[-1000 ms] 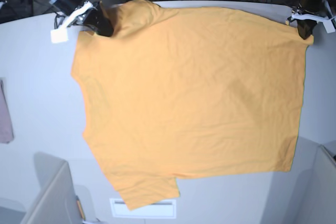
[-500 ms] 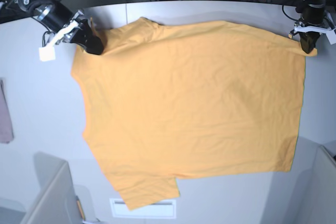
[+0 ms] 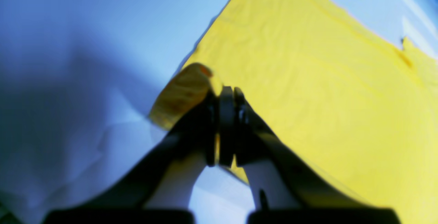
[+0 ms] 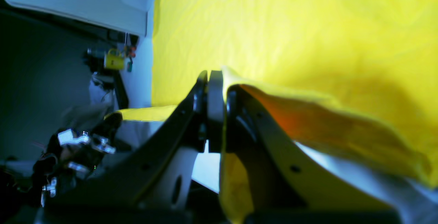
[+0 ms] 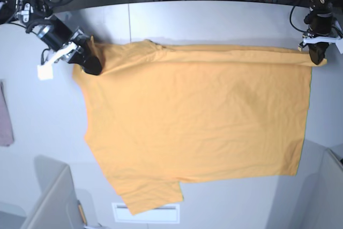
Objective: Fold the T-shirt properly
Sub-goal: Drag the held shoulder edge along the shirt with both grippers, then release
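Since the earlier frames both of your arms have drawn the far edge of the T-shirt (image 5: 198,116) toward the near side: that edge, which reached the far rim of the bench (image 5: 214,14), now lies lower in the base view, folded back as a narrow strip running left to right between the two end effectors.

Count: one T-shirt, two end effectors, one small pinkish cloth (image 5: 5,116).

The left end effector (image 5: 315,56) sits at the far right corner of the shirt. In its wrist view the left end effector (image 3: 224,114) has its jaws pressed together on a curled corner of the yellow fabric.

The right end effector (image 5: 88,63) is at the far left corner, by the sleeve. In its wrist view the right end effector (image 4: 219,97) is clamped narrow, with a fold of cloth pinched between the jaws and draping off to the right.

The T-shirt lies spread across the middle of the bench, its near hem flat and one sleeve reaching to the near left. The pinkish cloth lies at the left edge of the bench, well apart from the shirt.
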